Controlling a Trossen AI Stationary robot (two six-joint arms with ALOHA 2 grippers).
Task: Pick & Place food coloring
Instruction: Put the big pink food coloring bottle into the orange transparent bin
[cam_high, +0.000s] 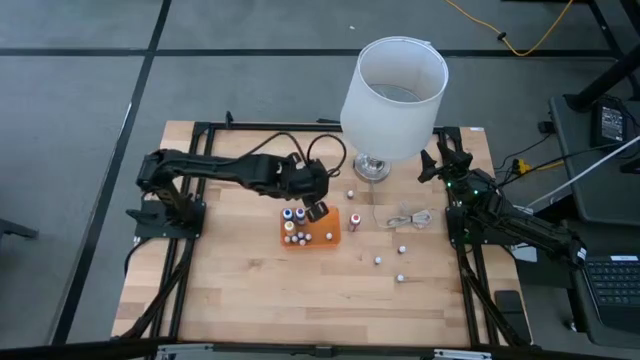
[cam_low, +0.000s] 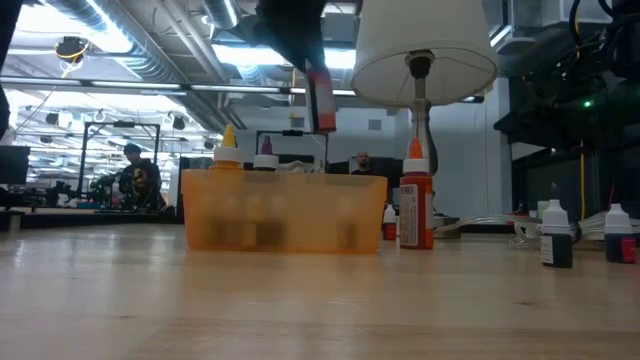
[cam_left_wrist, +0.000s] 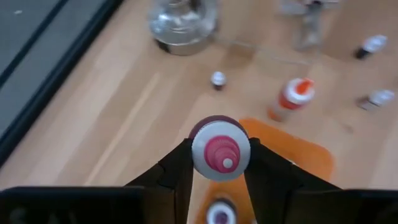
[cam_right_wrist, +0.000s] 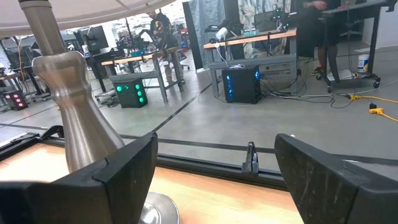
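From above, the left gripper (cam_high: 316, 210) hangs over the far right corner of the orange tray (cam_high: 331, 238), pinching a small red bottle (cam_high: 318, 212). A few capped bottles (cam_high: 293, 226) already stand in the tray's left half. More loose ones sit on the table to the right: an orange one (cam_high: 354, 220) just beside the tray, and a few tiny ones (cam_high: 379, 261) scattered farther out, near the coiled cable (cam_high: 410, 218). The right gripper (cam_high: 441, 162) is parked at the far right edge, next to the lamp (cam_high: 392, 92).

Low view: the red bottle (cam_low: 322, 98) hangs well above the tray (cam_low: 285, 210), clear of the rim, held from above. Two caps (cam_low: 228, 146) poke up over the tray wall, and the orange bottle (cam_low: 416, 198) stands right of it.

Left wrist: the fingers (cam_left_wrist: 177, 169) are closed snug on both sides of the bottle (cam_left_wrist: 220, 149), pink-ringed cap facing the camera, with the tray (cam_left_wrist: 292, 154) below and another cap (cam_left_wrist: 220, 213) directly underneath.

Right wrist: the fingers (cam_right_wrist: 124, 171) are spread wide with nothing between them, beside the lamp's stem (cam_right_wrist: 68, 106).
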